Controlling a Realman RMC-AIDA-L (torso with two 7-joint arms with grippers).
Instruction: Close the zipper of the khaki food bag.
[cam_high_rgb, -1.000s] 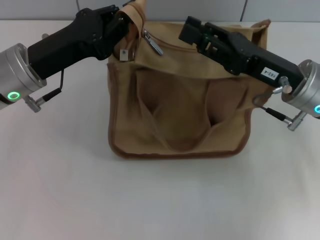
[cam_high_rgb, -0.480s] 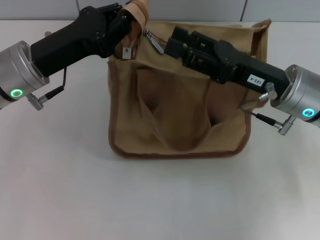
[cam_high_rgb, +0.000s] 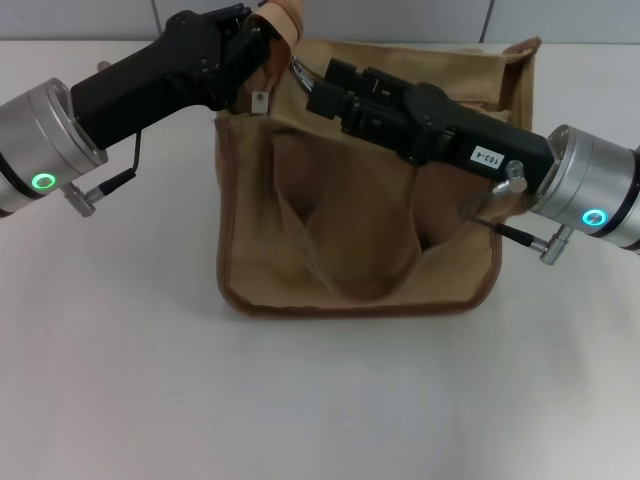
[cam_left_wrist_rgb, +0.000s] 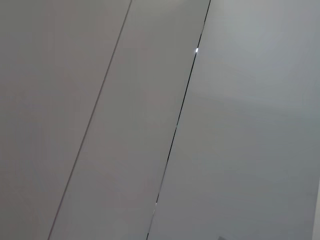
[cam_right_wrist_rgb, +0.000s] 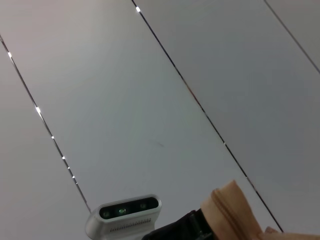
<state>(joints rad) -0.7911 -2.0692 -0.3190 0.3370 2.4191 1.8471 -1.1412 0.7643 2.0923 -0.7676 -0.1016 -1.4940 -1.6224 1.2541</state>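
The khaki food bag stands upright in the middle of the white table, its front pocket facing me. My left gripper is at the bag's top left corner, shut on a tan handle loop that sticks up out of it. My right gripper reaches across the bag's top from the right, and its tip is against the zipper at the left end. A sliver of the silver pull tab shows just beyond that tip. The rest of the zip line is hidden under the right arm. The handle fabric also shows in the right wrist view.
A small grey tag hangs below the left gripper. White table lies around the bag and a panelled wall stands behind it. The left wrist view shows only wall panels. The right wrist view shows a white camera unit.
My right gripper has slid left along the bag's top, up to the pull tab near the left corner. The left gripper has stayed at the same height with the handle.
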